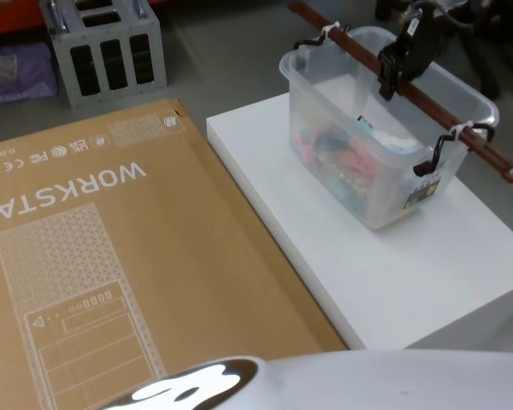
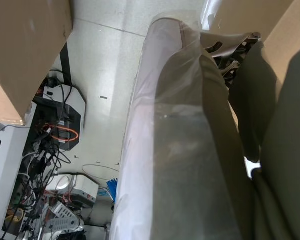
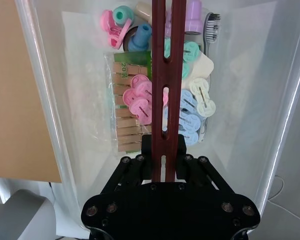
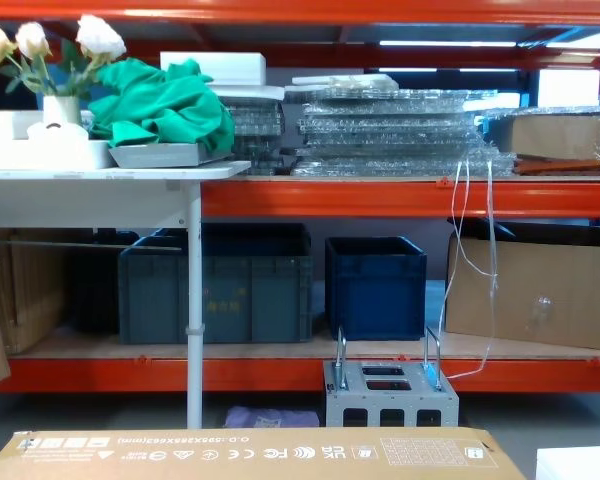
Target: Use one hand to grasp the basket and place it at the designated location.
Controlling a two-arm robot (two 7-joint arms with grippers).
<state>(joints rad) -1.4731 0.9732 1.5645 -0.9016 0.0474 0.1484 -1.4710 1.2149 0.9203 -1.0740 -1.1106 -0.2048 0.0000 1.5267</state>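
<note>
on the white bench, toward 1 o'clock in the head view, the basket stands near the far edge; whether its base quite touches the top is hard to tell. a brown bar is clipped across its rim from end to end. the right claw, coming in from 12 o'clock, is clenched on the bar's far half. pegs and a toothbrush lie inside. a carton lies at 9 o'clock, a grey crate at 11.
</note>
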